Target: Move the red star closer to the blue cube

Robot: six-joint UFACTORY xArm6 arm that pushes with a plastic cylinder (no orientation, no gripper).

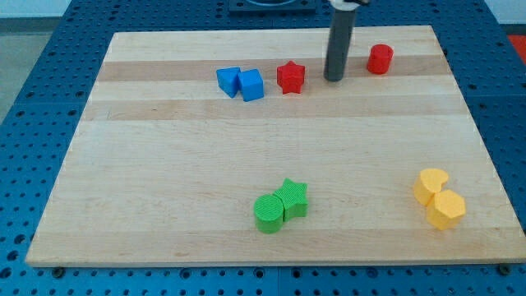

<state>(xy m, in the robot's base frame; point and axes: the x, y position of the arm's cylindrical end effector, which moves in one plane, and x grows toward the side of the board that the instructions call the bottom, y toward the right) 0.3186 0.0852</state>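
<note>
The red star (290, 77) lies near the view's top, just right of the blue cube (251, 85). A second blue block (228, 80) touches the cube's left side. My tip (334, 79) stands on the board a short way to the right of the red star, not touching it. A small gap separates the star from the blue cube.
A red cylinder-like block (380, 59) sits right of my tip. A green star (293, 198) and a green rounded block (268, 213) touch at the view's bottom middle. Two yellow blocks (439, 198) sit at the bottom right. The wooden board (164, 164) lies on a blue pegboard.
</note>
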